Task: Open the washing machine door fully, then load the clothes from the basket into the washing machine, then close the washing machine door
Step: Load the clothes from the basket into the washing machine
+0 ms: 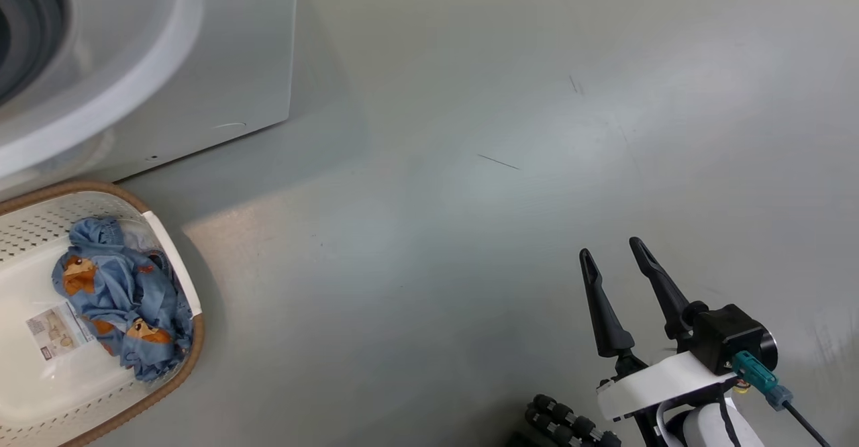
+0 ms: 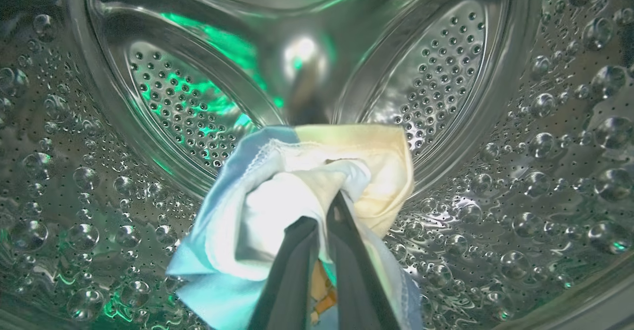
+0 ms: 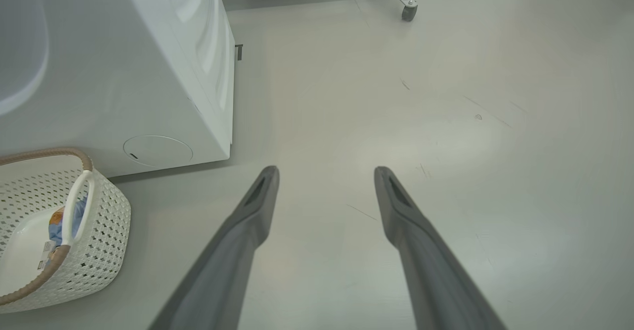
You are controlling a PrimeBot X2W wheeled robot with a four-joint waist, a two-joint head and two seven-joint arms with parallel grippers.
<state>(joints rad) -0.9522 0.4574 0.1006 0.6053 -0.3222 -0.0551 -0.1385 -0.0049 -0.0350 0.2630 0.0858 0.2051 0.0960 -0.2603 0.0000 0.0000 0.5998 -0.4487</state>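
while the left gripper (image 2: 322,211) pinches a garment (image 2: 267,196), its bunch pointing into the drum (image 2: 188,102), the right gripper (image 1: 612,248) hangs open.

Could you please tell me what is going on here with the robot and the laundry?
The robot is loading laundry. Its left gripper is shut on a light-blue and cream garment, holding it inside the washing machine's steel drum. The right gripper hangs open above the floor, holding nothing. More blue clothes lie in the basket beside the washing machine.
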